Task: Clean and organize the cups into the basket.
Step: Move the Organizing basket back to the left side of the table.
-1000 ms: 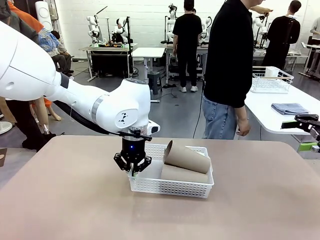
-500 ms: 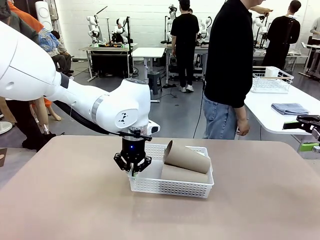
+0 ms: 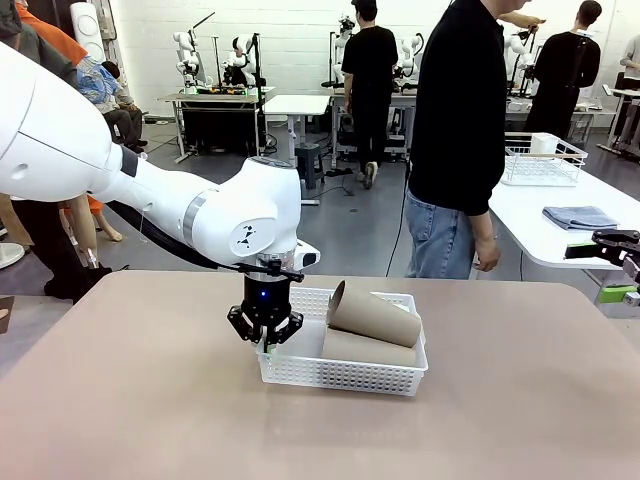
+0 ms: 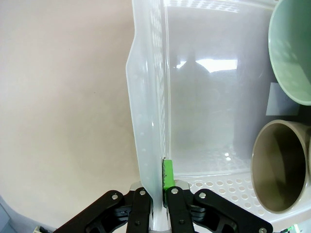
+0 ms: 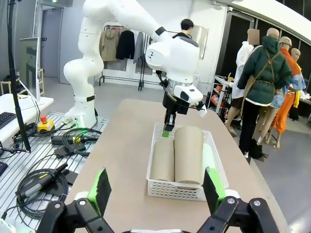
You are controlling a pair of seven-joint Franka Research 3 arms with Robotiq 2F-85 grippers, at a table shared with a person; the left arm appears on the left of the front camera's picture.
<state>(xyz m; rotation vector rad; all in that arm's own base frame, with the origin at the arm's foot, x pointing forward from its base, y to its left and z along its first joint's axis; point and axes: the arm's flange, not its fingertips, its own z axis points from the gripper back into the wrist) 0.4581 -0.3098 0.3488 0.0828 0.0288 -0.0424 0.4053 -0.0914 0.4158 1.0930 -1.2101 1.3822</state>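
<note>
The white lattice basket [image 3: 340, 376] stands on the tan table, and my left gripper [image 3: 266, 338] is shut on its left wall. In the left wrist view the fingers [image 4: 168, 174] pinch that wall [image 4: 150, 97] from both sides. Two tan cups lie in the basket, one [image 3: 375, 313] resting on top of the other [image 3: 365, 348]. The wrist view shows a mint green cup [image 4: 294, 53] and a tan cup [image 4: 279, 165] mouth-on. My right gripper [image 5: 158, 189] is open and holds nothing; it hangs off the table's right end [image 3: 582, 248], facing the basket [image 5: 182, 190].
A person [image 3: 460, 130] stands at the table's far side, arm hanging down. To the right is a white table with a wire basket [image 3: 540, 160] and a folded grey cloth [image 3: 580, 216]. Bare tabletop lies in front of and around the basket.
</note>
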